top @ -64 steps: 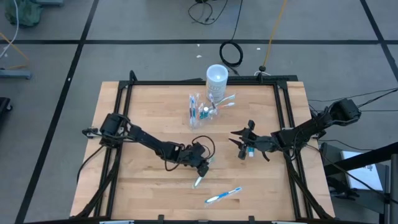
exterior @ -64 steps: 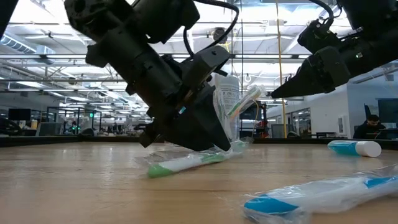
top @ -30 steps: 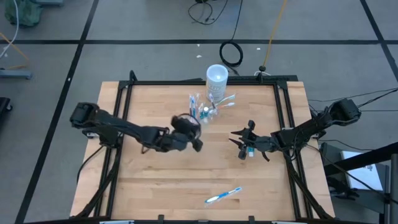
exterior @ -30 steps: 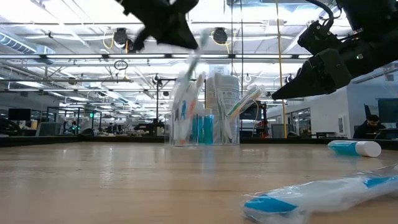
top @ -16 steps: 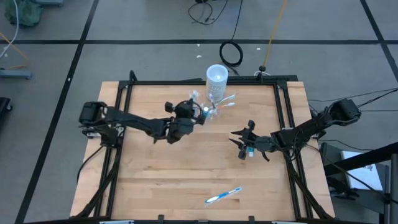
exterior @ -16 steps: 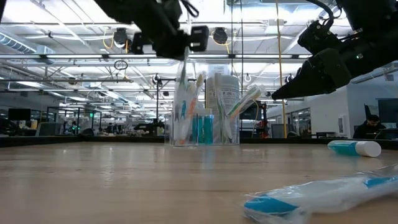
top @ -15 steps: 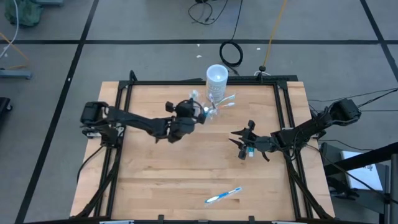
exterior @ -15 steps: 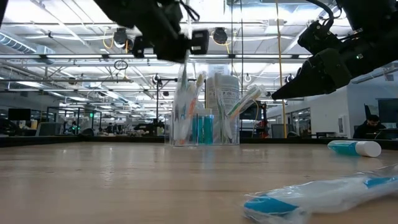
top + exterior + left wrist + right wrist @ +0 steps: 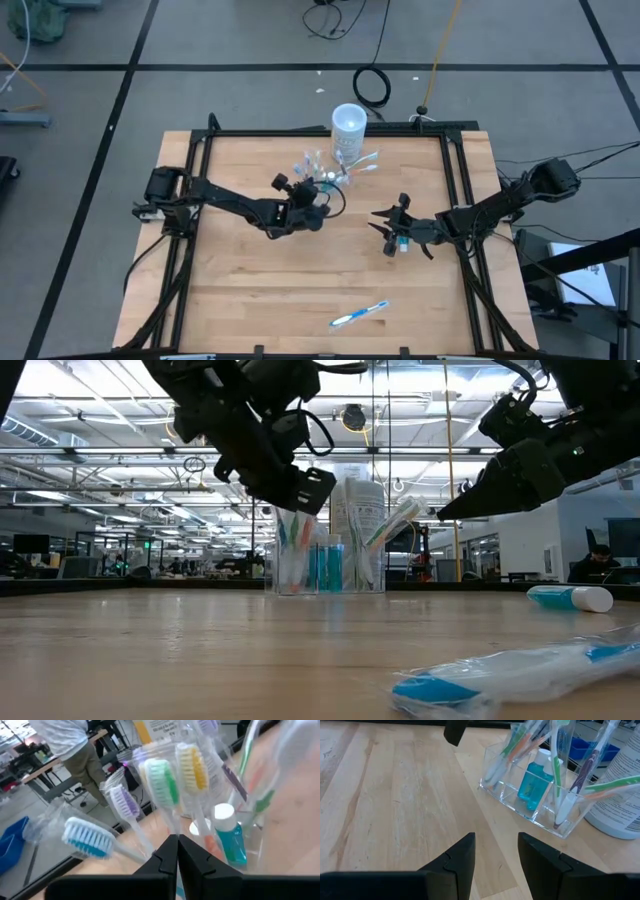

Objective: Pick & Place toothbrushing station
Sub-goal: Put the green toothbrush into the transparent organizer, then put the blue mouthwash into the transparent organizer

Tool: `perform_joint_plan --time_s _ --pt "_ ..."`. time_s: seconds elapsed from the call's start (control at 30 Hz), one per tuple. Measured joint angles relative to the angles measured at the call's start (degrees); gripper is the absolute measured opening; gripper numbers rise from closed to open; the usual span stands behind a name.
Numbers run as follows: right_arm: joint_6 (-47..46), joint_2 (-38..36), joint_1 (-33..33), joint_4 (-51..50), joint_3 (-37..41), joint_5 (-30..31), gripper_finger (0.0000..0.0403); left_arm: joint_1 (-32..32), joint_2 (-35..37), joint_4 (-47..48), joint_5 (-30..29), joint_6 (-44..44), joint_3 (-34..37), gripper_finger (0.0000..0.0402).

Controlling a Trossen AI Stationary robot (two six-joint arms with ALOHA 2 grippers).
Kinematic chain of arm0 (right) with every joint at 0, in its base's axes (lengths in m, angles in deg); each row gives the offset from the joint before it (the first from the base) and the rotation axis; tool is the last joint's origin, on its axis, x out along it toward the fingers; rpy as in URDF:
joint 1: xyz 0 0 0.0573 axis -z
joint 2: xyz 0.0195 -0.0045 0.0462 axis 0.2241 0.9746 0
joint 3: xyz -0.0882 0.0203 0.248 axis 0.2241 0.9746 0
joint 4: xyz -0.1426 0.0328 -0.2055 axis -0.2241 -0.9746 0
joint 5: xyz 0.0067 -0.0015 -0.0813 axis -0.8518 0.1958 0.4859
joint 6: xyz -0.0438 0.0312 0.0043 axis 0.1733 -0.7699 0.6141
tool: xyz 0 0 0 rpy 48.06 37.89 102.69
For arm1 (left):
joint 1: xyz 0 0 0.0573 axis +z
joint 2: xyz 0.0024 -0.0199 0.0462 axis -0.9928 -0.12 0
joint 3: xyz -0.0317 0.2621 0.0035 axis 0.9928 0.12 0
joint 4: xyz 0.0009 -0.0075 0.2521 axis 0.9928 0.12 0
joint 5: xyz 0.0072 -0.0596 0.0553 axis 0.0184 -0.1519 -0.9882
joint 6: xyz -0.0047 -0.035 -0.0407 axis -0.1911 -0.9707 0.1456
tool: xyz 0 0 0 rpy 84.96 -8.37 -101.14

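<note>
Left gripper [image 9: 312, 203], pinched closed and empty, sits at seven o'clock of the clear toothbrushing station [image 9: 322, 178]; it should lift away gently without snagging brushes

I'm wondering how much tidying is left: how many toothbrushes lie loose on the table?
1. A wrapped blue toothbrush lies flat near the table's front edge, away from both arms. The other brushes stand in the clear holder; none seems hidden.
</note>
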Motion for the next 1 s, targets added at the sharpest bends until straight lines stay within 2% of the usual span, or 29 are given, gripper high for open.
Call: perform_joint_plan --time_s 0.17,0.33,0.43,0.53,0.7,0.87,1.0 --pt "0.0 0.0 0.0 -0.5 0.0 0.0 0.0139 0.1 -0.1 0.2 2.0 0.4 0.0 0.0018" --pt "0.0 0.0 0.0 -1.0 0.0 0.0 0.0139 0.4 0.0 0.1 4.8 5.1 0.0 0.0012" --pt "0.0 0.0 0.0 -1.4 0.0 0.0 0.0139 0.8 0.0 0.2 5.3 6.6 0.0 0.0023" --pt "0.0 0.0 0.0 -1.4 0.0 0.0 0.0139 1.1 0.0 0.2 7.4 6.4 0.0 0.0049" --pt "0.0 0.0 0.0 -1.4 0.0 -0.7 0.0139 1.3 0.0 0.2 9.2 6.4 0.0 0.0114" --pt "0.0 0.0 0.0 -1.4 0.0 -7.4 0.0139 -0.4 3.3 0.9 6.7 10.0 -0.2 0.0164" --pt "-0.3 0.0 -0.1 -1.4 0.0 -13.9 0.0139 -2.6 8.6 0.5 6.3 11.1 -0.3 0.0176"
